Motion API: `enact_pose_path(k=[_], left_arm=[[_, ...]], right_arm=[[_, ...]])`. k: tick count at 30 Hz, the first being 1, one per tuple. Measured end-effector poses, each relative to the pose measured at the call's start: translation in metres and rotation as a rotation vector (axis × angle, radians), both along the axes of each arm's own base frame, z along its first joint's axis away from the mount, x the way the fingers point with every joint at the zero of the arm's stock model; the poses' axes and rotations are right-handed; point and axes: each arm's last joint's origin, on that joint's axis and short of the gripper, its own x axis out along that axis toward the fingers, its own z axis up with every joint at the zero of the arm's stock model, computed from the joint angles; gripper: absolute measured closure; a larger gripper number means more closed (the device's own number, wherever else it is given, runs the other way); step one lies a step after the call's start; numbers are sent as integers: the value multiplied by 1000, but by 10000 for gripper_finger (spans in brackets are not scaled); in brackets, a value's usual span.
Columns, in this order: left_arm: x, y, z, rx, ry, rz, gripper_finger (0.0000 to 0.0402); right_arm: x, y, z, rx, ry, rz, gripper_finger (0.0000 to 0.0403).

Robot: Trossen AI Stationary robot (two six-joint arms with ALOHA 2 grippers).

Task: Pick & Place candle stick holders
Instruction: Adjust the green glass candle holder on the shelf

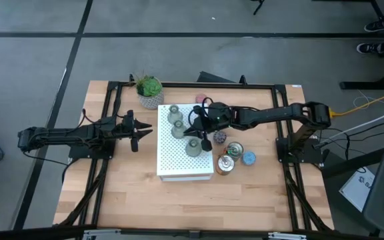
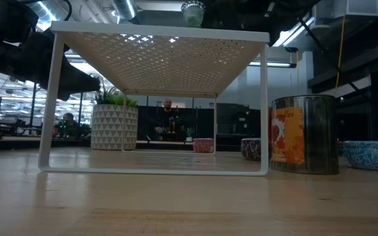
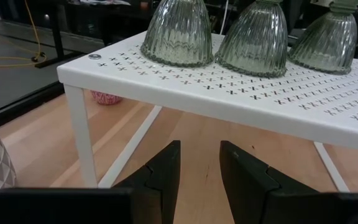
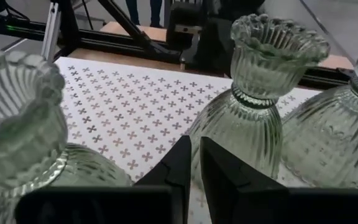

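I hold the right end effector (image 4: 194, 163), clenched and empty, over the white perforated shelf (image 1: 179, 160); next, lift clear of the green glass holders (image 1: 193, 147) toward the silvery holder (image 1: 235, 149) at 3 o'clock.

A light wooden table (image 1: 139, 193) holds a white perforated shelf (image 1: 179, 163) near its centre. A green plant in a white patterned pot (image 1: 150, 91) stands at the far edge, just left of the shelf.
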Motion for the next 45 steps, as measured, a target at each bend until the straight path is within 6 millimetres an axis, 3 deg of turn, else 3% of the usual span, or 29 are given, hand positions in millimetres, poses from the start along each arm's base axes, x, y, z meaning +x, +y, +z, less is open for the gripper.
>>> enact_pose_path(k=[8,14,18,25,31,45], left_arm=[[0,0,0,0,0,0,294],[0,0,0,0,0,0,294],[0,0,0,0,0,0,294],[0,0,0,0,0,0,294],[0,0,0,0,0,0,294],[0,0,0,0,0,0,294]], right_arm=[[-6,0,0,-3,92,-14,365],[-36,0,29,-61,154,-66,365],[-50,3,38,-24,207,-77,365],[-51,23,23,-2,296,-31,365],[-52,39,23,42,305,-13,364],[-35,60,25,34,151,4,364]])
